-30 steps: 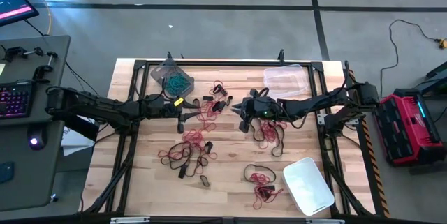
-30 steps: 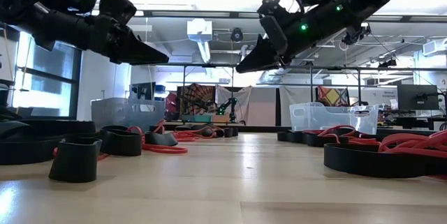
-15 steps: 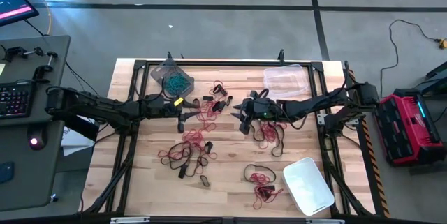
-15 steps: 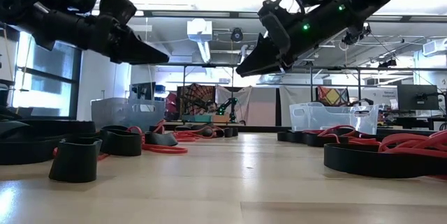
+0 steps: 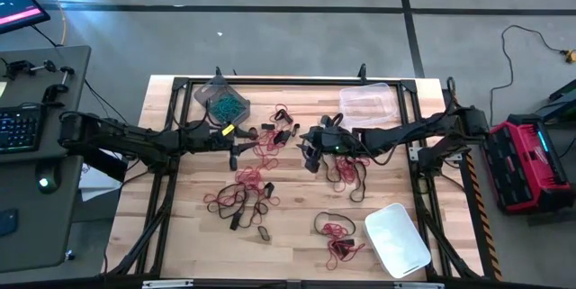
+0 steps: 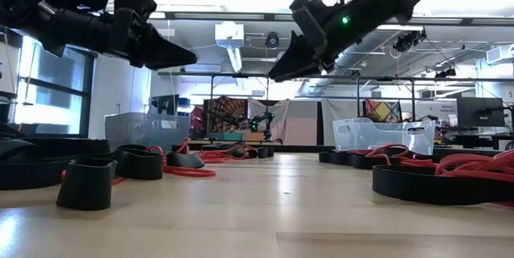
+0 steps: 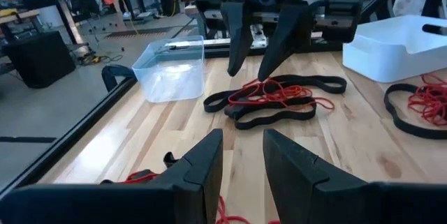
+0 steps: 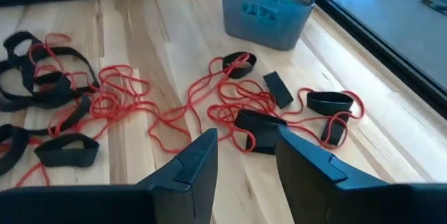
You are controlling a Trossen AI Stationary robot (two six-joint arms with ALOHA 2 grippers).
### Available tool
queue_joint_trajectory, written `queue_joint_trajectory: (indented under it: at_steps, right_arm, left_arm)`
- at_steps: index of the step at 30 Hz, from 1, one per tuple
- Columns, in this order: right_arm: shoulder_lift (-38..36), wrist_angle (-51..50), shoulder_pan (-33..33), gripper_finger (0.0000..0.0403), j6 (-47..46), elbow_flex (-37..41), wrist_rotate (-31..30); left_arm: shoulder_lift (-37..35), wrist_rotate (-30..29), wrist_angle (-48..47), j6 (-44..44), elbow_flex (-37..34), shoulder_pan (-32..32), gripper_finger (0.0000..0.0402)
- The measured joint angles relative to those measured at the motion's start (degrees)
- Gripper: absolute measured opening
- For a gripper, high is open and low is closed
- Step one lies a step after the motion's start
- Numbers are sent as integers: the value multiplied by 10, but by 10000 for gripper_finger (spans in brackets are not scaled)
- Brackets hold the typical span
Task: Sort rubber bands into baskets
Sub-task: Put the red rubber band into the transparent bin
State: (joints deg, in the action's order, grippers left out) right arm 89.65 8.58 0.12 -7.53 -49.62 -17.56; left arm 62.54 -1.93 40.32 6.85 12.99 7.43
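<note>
The rubber bands (image 5: 255,149) lie scattered over the wooden table (image 5: 180,235), thin red loops tangled with wider flat black ones, some standing on edge in the low view. The landmark is the grey-tinted basket (image 5: 221,98) at the table's far left corner; it already holds a heap of teal-blue bands (image 5: 225,106). The thickest tangle of red and black bands sits just beside this basket toward the table's middle, with further clumps well apart from it toward the near edge. The clear basket (image 5: 366,101) stands along the same far edge, well apart from the grey one, and the whitish basket (image 5: 397,239) lies at the diagonally opposite corner.

The left gripper (image 5: 233,156) hovers above the tangle near the grey basket, its fingers (image 7: 202,165) parted with a clear gap and nothing between them. The right gripper (image 5: 310,154) hangs over the table's middle, farther from that basket, its fingers (image 8: 199,158) likewise spread and empty.
</note>
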Motion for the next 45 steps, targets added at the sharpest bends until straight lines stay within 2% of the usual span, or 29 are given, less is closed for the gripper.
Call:
queue_joint_trajectory:
  at_steps: [5,11,16,19,23,33,39,45]
  right_arm:
    - [0,-45,-5,134,10,-40,9]
    - [4,-21,-15,134,-14,-43,68]
    - [51,26,-16,134,-16,-47,75]
    - [86,34,-17,134,-16,-66,100]
    - [109,33,-20,134,-12,-82,103]
    - [113,29,-37,134,-15,-85,102]
    - [134,42,-39,134,3,-85,102]
    - [175,67,-56,134,-7,-85,103]
  left_arm:
    - [0,0,-1,8,0,0,94]
    - [0,0,-2,9,0,0,94]
    - [0,-1,-2,8,0,0,94]
    - [0,-1,-2,8,0,0,94]
    - [0,-2,-8,-6,0,0,94]
    - [0,-2,-5,-8,0,0,94]
    - [0,22,-17,-8,0,0,93]
    - [0,26,-20,2,0,0,64]
